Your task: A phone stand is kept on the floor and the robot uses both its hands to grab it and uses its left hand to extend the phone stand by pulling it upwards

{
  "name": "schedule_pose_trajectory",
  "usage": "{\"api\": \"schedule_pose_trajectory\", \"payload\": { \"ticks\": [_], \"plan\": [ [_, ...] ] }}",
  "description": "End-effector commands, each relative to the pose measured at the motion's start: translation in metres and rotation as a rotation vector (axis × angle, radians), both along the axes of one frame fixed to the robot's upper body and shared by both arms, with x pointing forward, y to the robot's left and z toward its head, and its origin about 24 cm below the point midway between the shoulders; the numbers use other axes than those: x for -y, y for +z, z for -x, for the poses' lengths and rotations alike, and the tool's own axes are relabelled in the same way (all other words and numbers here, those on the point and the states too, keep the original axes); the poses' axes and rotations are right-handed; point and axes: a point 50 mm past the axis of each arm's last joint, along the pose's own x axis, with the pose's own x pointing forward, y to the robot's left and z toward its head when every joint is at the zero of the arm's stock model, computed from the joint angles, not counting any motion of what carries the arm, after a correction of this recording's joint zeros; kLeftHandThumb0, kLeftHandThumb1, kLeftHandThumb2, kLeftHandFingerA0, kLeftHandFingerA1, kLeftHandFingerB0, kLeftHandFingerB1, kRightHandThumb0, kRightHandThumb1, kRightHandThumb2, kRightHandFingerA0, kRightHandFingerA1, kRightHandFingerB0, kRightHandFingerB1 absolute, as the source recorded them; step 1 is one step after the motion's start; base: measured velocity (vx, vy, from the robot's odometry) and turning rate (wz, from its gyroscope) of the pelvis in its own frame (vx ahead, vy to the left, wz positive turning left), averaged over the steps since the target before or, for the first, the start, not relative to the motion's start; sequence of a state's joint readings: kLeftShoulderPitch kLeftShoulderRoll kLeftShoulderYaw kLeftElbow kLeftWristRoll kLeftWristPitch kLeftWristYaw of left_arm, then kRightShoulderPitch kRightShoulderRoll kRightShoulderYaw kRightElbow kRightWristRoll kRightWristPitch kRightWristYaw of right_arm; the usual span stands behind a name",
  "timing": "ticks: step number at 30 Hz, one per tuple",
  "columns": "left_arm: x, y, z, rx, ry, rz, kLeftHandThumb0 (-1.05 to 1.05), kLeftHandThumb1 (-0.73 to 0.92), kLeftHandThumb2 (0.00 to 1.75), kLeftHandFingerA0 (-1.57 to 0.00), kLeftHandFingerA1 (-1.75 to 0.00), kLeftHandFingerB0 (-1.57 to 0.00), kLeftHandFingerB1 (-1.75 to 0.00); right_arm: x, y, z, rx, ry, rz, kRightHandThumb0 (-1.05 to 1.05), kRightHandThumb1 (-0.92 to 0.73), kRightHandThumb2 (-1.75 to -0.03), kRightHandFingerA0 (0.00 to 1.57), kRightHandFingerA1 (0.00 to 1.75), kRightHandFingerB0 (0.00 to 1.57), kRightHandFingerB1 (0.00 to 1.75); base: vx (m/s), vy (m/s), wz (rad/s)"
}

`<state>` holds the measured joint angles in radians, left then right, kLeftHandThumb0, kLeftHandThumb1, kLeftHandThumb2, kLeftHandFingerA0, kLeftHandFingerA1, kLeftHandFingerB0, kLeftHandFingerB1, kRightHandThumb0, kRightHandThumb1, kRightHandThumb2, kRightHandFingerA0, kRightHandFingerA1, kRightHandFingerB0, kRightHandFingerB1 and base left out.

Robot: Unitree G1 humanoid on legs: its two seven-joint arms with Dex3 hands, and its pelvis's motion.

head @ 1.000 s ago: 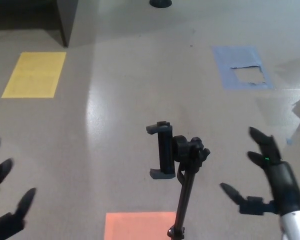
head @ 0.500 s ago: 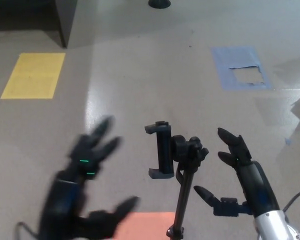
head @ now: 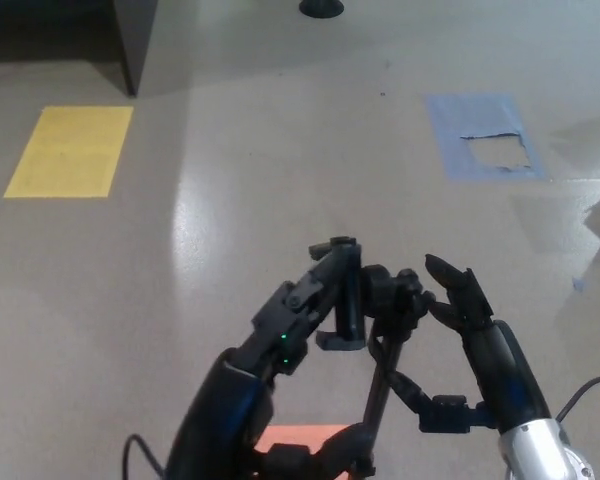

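Observation:
A black phone stand (head: 380, 375) rises from the floor on a thin pole, with its phone clamp (head: 351, 300) and ball head at the top. My left hand (head: 265, 370) has come in from the lower left. Its fingers (head: 315, 285) lie spread against the left side of the clamp, and its thumb is low by the pole. On the stand's right my right hand (head: 490, 360) is open, fingertips (head: 448, 285) close to the ball head and thumb pointing at the pole. Neither hand is closed round the stand.
On the grey floor are a yellow patch (head: 70, 150) at the far left, a torn blue patch (head: 485, 135) at the far right and an orange patch (head: 300, 437) under the stand. A dark cabinet (head: 130, 30) and a black round base (head: 322, 6) stand at the back.
My left hand has swung in from the left and up against the clamp. The stand's top has shifted slightly right. My right hand has edged closer to the ball head.

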<state>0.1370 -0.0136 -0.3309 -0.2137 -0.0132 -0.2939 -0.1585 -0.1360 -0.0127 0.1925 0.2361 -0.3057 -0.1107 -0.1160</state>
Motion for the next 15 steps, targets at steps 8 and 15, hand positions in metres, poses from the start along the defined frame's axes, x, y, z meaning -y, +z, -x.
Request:
{"api": "schedule_pose_trajectory", "payload": {
  "ticks": [8, 15],
  "plan": [
    [0.005, -0.008, -0.062, -0.295, 0.197, 0.136, -0.9, 0.54, 0.89, 0.0, -0.01, 0.0, -0.01, -0.003, -0.006, 0.003, -0.01, -0.014, 0.035, -0.64, -0.54, -0.57, 0.21, 0.58, 0.13, 0.48, 0.0, 0.0, 0.0],
    [0.003, 0.013, -0.1, -0.316, 0.276, 0.204, -0.78, 0.45, 0.77, 0.0, -0.03, 0.0, 0.0, -0.01, -0.011, -0.002, -0.019, -0.028, 0.042, -0.52, -0.39, -0.77, 0.3, 0.63, 0.17, 0.54, 0.0, 0.0, 0.0]
  ]
}}
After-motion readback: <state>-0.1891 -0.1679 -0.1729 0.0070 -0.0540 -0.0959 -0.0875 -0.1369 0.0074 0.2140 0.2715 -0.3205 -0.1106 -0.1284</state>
